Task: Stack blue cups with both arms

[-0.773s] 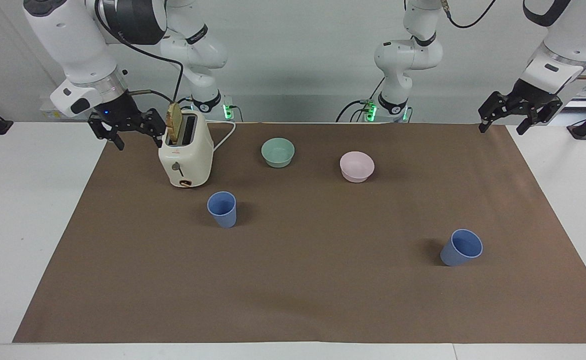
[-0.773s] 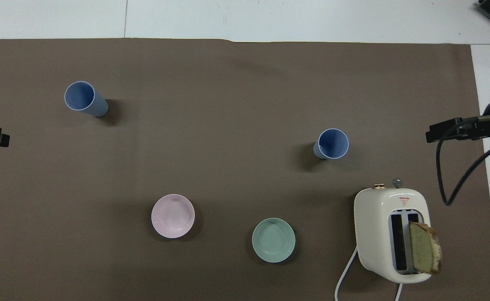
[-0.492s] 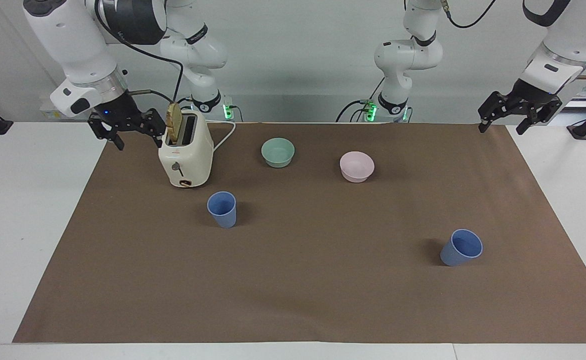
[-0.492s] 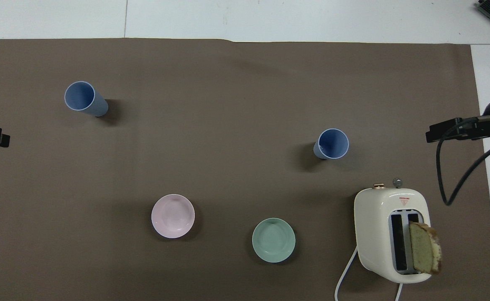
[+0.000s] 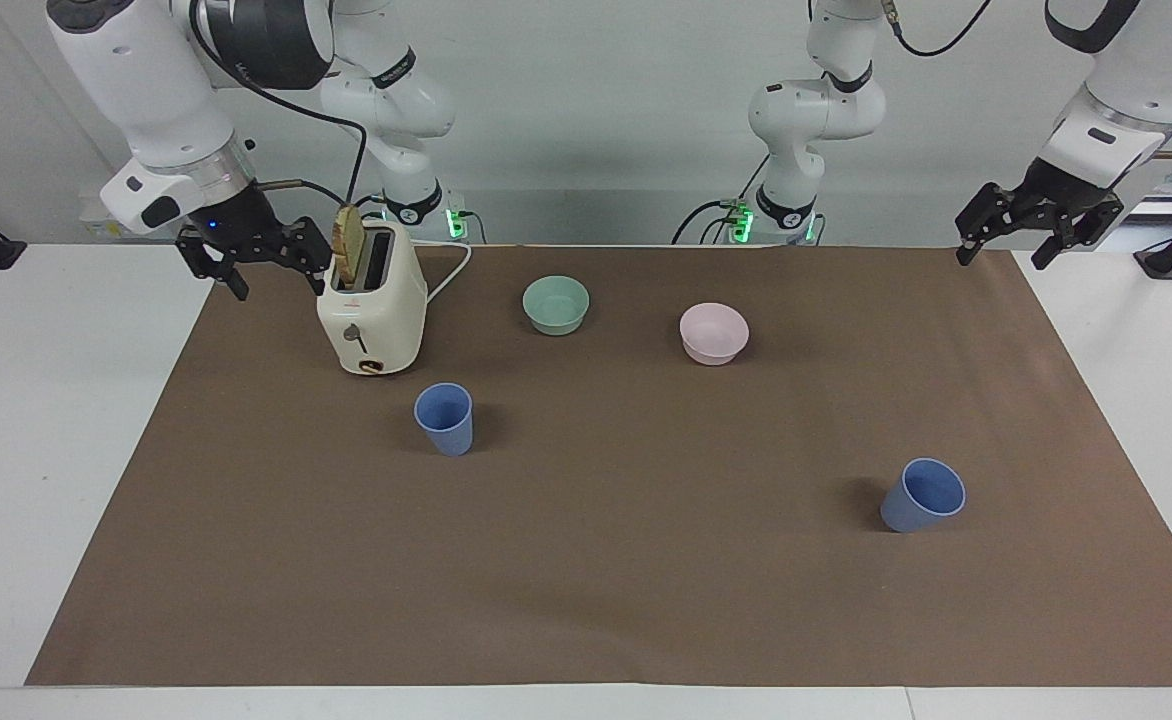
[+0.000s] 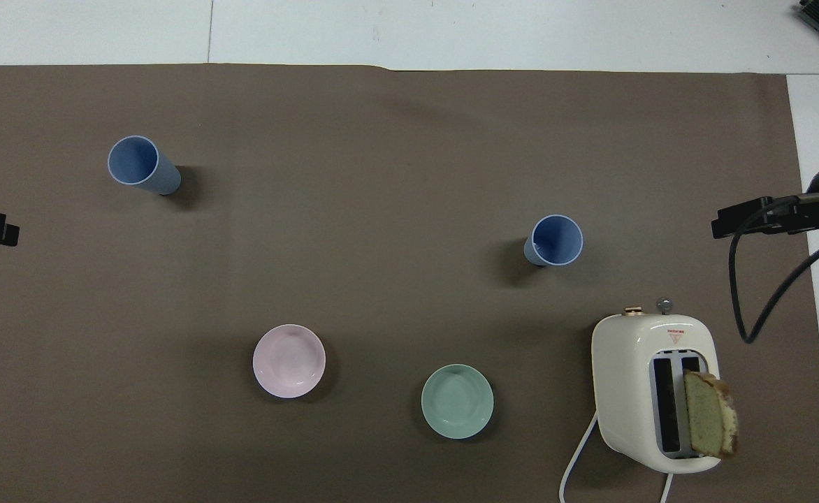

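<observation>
Nothing is moved since the earlier frames: the left pincer (image 5: 1036, 232) is still over the mat edge at the left arm's end. It is held wide and empty. The right pincer (image 5: 251, 258) is also held wide and empty, just beside the toaster (image 5: 371, 310), in which a bread slice (image 5: 349, 245) is standing. One blue cup (image 5: 444, 418) is placed upright on the brown mat (image 5: 596, 560) of the bench, near the toaster at its 5 o'clock in the facing view. The other blue cup (image 5: 923, 494) is seen well apart, toward the left arm's end, at 4 o'clock of the pink bowl (image 5: 713, 332). The green bowl (image 5: 556, 303) is placed between toaster and pink bowl.
</observation>
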Robot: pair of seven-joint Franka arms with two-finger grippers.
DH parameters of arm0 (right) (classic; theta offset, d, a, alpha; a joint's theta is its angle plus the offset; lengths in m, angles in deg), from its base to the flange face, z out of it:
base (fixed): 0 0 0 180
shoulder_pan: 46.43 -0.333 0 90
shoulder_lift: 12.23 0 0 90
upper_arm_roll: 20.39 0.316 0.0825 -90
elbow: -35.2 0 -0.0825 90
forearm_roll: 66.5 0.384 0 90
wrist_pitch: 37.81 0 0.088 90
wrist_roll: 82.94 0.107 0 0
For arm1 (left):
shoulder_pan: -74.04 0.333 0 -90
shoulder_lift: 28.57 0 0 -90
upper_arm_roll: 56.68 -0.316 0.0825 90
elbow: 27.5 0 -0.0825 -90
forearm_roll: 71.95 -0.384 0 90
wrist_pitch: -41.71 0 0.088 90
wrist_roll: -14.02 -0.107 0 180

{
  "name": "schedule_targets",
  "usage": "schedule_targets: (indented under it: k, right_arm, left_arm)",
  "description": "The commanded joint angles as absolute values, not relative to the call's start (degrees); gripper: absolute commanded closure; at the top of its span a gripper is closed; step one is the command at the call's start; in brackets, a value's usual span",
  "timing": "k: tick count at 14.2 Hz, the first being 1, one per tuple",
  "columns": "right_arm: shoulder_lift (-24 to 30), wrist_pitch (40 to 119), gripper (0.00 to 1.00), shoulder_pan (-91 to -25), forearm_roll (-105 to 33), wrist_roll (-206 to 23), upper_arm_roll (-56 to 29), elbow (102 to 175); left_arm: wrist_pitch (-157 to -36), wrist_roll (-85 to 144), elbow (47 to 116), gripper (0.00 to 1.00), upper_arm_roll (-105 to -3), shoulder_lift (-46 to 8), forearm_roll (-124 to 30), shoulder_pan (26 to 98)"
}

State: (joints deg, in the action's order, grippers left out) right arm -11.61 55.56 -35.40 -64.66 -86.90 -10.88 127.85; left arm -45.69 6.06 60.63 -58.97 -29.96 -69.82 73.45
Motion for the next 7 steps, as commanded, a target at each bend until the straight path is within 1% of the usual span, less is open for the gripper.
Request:
schedule_targets:
  k: [1, 7]
  right_arm:
    - [-12.5, 56.2, 0.00, -34.7, -65.1, -85.9, -10.3, 129.0]
    - [-12.5, 56.1, 0.00, -34.7, -65.1, -85.9, -10.3, 129.0]
  left_arm:
    - [-44.9, 7.0, 60.3, 0.00, -59.3, -30.1, -70.9, 72.6]
    - [-45.3, 6.5, 60.4, 0.00, -59.3, -30.1, -70.9, 72.6]
